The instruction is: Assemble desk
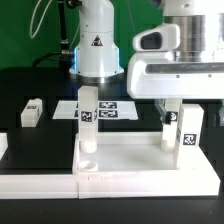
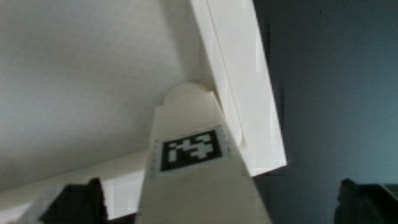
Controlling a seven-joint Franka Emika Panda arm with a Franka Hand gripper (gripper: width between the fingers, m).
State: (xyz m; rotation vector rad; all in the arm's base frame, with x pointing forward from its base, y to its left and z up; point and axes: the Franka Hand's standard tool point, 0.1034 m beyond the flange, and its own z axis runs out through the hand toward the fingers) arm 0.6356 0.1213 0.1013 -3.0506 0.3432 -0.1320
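Note:
The desk top (image 1: 140,160), a white rimmed tray, lies at the front of the exterior view. Three white tagged legs stand upright on it: one (image 1: 88,118) towards the exterior view's left, two (image 1: 186,130) at the right, one behind the other. My gripper (image 1: 186,112) hangs over one of the right legs, open, with a dark finger on either side of it. In the wrist view that leg (image 2: 192,150) rises between the fingertips (image 2: 75,203) with a gap on both sides, next to the top's rim (image 2: 240,80). My gripper (image 2: 222,206) holds nothing.
A loose white leg (image 1: 32,112) lies on the dark table at the exterior view's left. The marker board (image 1: 108,108) lies behind the tray, in front of the arm's base (image 1: 98,45). A low white strip (image 1: 35,180) runs along the front left.

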